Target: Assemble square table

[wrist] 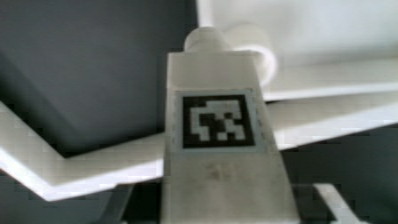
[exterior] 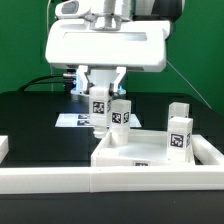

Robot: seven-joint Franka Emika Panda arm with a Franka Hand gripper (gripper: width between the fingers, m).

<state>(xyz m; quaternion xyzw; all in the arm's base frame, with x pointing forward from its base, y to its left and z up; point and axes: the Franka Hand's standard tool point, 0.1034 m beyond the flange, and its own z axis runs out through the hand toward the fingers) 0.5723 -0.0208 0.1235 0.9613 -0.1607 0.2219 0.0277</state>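
Observation:
The white tray-like tabletop (exterior: pixel 150 152) lies in front of the arm. My gripper (exterior: pixel 101 97) is shut on a white tagged leg (exterior: pixel 100 112) and holds it upright, its lower end just above the tabletop's corner on the exterior view's left. In the wrist view the held leg (wrist: pixel 217 120) fills the middle between my gripper's (wrist: pixel 217 205) dark fingers, its rounded far end over a corner of the tabletop (wrist: pixel 107 165). A second tagged leg (exterior: pixel 121 114) stands right beside the held one. Another tagged leg (exterior: pixel 180 138) stands on the tabletop's right side, a white leg top (exterior: pixel 179 108) behind it.
The long white rail (exterior: pixel 60 182) runs along the front edge, with a raised end (exterior: pixel 3 148) at the exterior view's left. The marker board (exterior: pixel 72 120) lies on the black table behind the tabletop. The arm's white hand hangs over the held leg.

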